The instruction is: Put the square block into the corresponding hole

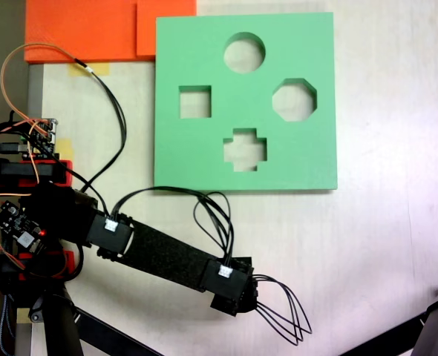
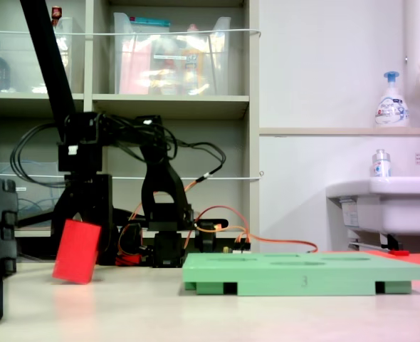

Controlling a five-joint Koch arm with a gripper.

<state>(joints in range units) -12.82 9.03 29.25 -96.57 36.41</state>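
Observation:
The square block (image 2: 76, 251), a bright red foam cube, hangs tilted just above the table, left of the green board (image 2: 302, 274) in a fixed view. My gripper (image 2: 87, 217) comes down onto the block's top and is shut on it. From above, the arm's end (image 1: 230, 293) covers the block, a short way below the green board (image 1: 204, 159). The square hole (image 1: 194, 101) lies open and empty in the board's left part, with a round cutout (image 1: 244, 53), an octagonal cutout (image 1: 294, 100) and a cross cutout (image 1: 244, 150) around it.
An orange board (image 1: 85, 30) lies at the top left against the green board's corner. The arm's base, circuit boards and loose cables (image 1: 26, 185) crowd the left edge. A dark stand leg (image 1: 434, 326) reaches in at the bottom right. Black cable loops (image 1: 286, 315) trail beside the gripper.

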